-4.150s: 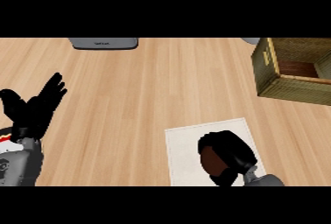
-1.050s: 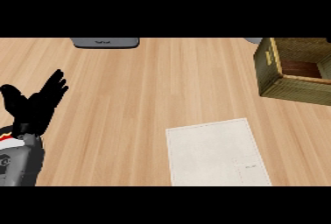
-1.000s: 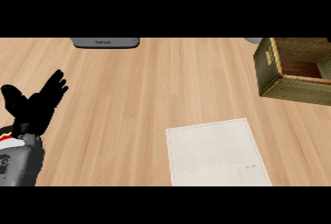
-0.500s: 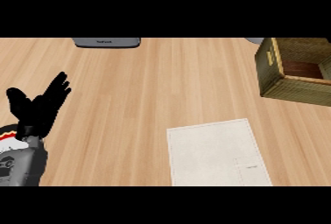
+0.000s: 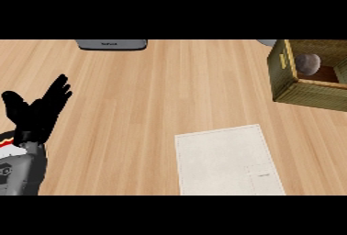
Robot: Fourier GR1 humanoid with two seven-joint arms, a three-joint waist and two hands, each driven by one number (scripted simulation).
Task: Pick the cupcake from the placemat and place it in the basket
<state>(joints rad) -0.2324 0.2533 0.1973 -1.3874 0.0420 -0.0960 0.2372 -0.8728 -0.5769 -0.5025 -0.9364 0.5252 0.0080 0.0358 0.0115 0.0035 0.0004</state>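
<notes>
The cupcake [image 5: 308, 64] looks to be sitting inside the basket [image 5: 298, 92] at the upper right of the frame, seen as a greyish rounded lump against the back wall, so the drop seems done, though it's too blurry to be called for sure. The placemat [image 5: 227, 160] at the lower middle is left bare, and the right hand isn't shown anywhere. The left hand [image 5: 37, 112] is parked at the left edge with fingers spread and up, nothing held, probably just kept out of the way.
</notes>
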